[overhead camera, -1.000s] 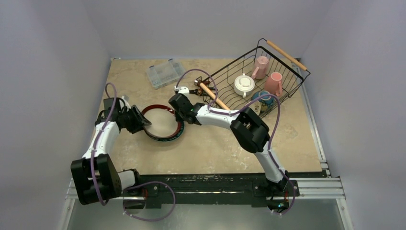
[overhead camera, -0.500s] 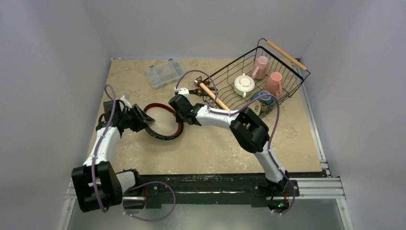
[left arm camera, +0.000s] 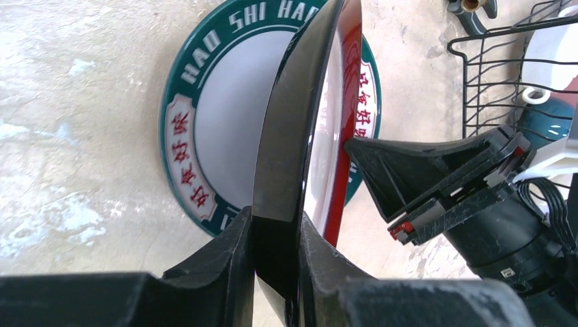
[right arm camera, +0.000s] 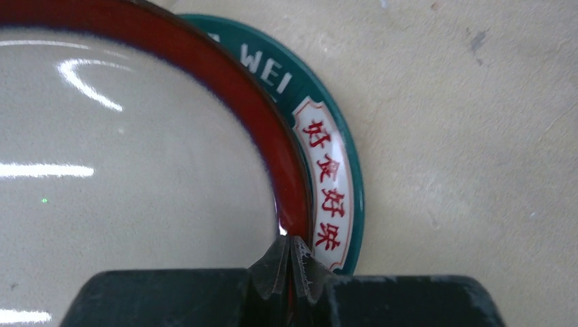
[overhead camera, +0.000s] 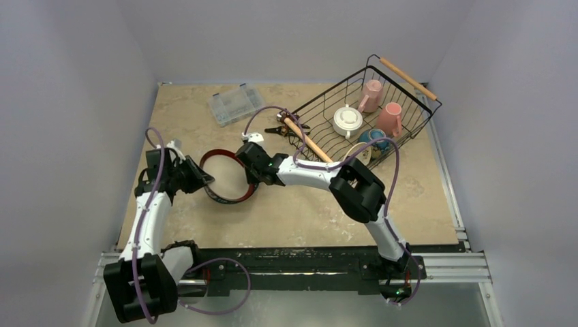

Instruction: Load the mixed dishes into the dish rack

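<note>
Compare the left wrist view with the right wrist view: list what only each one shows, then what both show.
Left wrist only: the left gripper shut on the red-rimmed plate's edge, its black underside, and the dish rack. Right wrist only: that plate's pale centre with glare streaks, and WEI on the teal-rimmed plate. Both: the red-rimmed plate, the lettered teal-rimmed plate flat on the table under it, and the right gripper on the red rim.

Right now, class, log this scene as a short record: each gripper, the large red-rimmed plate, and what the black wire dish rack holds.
left gripper: shut on large red-rimmed plate
right gripper: shut, tips at that plate's rim
plate pose: tilted on edge above flat teal-rimmed plate
black wire dish rack: two pink mugs, white cup, blue bowl
</note>
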`<state>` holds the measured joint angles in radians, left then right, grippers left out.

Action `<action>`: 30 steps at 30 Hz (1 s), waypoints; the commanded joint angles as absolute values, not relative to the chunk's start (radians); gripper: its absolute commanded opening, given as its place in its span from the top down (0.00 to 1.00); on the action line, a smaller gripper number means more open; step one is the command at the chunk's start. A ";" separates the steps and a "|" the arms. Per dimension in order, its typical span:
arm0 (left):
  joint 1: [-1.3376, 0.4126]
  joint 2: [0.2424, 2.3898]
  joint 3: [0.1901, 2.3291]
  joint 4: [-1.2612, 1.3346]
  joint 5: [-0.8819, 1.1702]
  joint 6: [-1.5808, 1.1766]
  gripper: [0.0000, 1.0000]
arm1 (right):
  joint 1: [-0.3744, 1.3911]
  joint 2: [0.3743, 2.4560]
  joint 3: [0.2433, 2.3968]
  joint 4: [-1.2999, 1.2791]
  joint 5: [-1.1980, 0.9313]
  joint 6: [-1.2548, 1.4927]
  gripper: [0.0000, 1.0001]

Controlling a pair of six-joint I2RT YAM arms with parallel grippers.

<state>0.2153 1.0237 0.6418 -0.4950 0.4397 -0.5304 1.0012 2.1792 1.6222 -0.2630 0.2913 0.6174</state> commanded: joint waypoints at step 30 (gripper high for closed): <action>0.112 0.469 0.788 -0.396 0.923 -0.737 1.00 | 1.005 1.056 1.219 -0.453 0.191 0.397 0.16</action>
<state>0.1535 0.4808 0.6689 -0.5774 0.7811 -0.6361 1.0077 1.2087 1.2579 -0.4709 0.2169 0.4320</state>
